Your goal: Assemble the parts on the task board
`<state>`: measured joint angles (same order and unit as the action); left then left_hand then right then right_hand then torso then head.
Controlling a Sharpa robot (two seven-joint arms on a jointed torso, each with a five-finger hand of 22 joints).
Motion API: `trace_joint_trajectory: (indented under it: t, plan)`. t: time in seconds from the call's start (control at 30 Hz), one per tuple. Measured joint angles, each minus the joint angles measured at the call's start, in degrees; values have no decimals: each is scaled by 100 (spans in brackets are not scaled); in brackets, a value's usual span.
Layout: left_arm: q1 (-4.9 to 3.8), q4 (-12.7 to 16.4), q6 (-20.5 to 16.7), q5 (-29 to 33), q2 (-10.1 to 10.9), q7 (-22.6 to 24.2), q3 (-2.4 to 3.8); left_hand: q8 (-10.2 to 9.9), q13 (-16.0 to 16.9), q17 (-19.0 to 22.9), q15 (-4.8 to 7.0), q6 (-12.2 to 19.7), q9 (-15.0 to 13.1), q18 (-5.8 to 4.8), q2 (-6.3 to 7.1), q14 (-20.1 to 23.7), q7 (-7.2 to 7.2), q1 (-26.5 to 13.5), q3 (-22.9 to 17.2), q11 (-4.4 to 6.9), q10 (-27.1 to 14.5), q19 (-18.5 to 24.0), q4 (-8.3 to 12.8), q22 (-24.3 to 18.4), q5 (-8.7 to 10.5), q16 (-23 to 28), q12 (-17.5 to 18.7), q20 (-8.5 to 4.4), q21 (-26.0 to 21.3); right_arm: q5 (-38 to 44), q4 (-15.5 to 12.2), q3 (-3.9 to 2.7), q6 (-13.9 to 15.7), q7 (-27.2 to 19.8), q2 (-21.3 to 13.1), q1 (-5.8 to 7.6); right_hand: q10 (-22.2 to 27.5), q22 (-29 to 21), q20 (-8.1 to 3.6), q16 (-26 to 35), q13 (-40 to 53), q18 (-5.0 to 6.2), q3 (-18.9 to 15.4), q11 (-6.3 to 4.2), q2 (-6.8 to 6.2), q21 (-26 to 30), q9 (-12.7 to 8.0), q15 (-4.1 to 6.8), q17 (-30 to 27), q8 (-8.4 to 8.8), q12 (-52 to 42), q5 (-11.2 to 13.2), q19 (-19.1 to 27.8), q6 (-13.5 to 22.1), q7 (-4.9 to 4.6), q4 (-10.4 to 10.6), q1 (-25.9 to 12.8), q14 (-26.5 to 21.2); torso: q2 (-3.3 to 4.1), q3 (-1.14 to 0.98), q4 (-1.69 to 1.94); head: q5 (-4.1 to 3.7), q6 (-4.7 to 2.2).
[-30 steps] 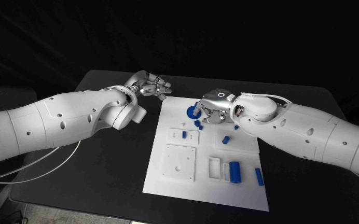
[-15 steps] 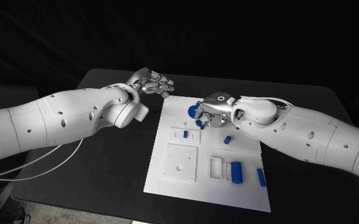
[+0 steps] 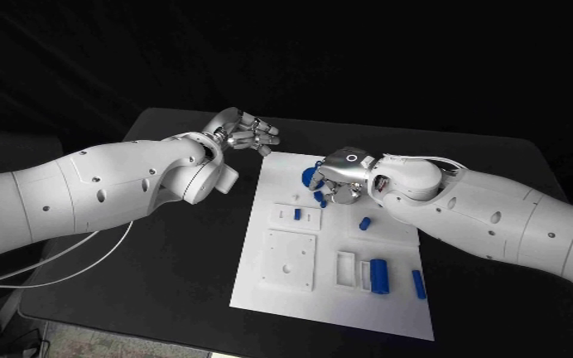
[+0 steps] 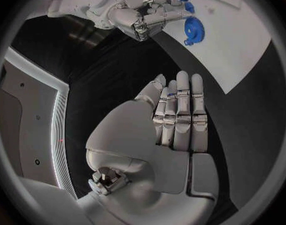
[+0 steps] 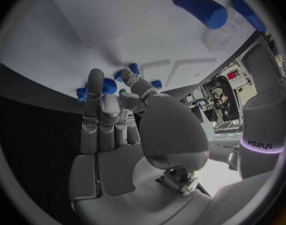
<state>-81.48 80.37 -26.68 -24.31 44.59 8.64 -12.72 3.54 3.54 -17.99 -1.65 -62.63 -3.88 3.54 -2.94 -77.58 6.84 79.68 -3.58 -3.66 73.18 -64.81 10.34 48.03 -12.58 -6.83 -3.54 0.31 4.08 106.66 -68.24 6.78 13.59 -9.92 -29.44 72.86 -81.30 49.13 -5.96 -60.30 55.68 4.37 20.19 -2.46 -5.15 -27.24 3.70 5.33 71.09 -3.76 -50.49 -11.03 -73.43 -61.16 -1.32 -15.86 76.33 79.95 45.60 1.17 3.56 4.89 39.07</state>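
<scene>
Slightly toward 7 o'clock since a second ago, our right hand now crouches over the blue gear near the far edge of the task board; its fingers curl down beside the gear, though we cannot tell whether they grip it or a small blue peg below; our left hand has barely stirred, hovering off the board's 11 o'clock corner with fingers bunched together and nothing in them. We judge the risk plain: a clenched hand dragging at the gear could tip it off its seat or knock the short peg lying loose at 4 o'clock from it; fingers also hide the contact from us, so a misplaced pinch would go unseen. In the left wrist view the gear appears to lie flat, its flat face turned toward the camera; the long blue block lies with its long axis running 12 to 6.
</scene>
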Motion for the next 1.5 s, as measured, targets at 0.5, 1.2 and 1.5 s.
trace_joint_trajectory:
  t: [0.5,1.2,1.5]
  plan:
    - [-22,2,24,14,-8,-14,3,0,0,-15,0,0,0,0,0,0,0,0,6,0,0,0,-77,-117,23,0,0,0,0,123,76,6,-72,12,16,1,0,275,2,-26,-1,-1,220,0,0,129,0,0,4,0,-67,86,-38,-57,14,-12,0,0,13,-3,-3,32,15]
    - [-88,67,49,21,-10,-79,6,0,0,-24,0,0,0,0,-23,0,0,23,6,0,0,-21,-109,-164,23,0,0,-21,0,172,149,33,-103,6,88,1,22,691,23,-26,-44,-1,267,22,-23,586,0,0,-8,0,-111,126,-202,-159,-11,-12,-23,0,24,-3,-11,-3,76]
    - [-98,62,46,22,-13,-150,7,0,0,-32,0,0,0,0,-12,0,0,72,6,0,0,-42,-108,-146,23,0,0,0,0,171,180,39,-86,5,93,1,85,747,23,-26,-44,0,267,85,51,642,6,-21,-17,1,-134,145,-202,-640,-118,-12,-96,-22,21,-4,-9,-19,102]
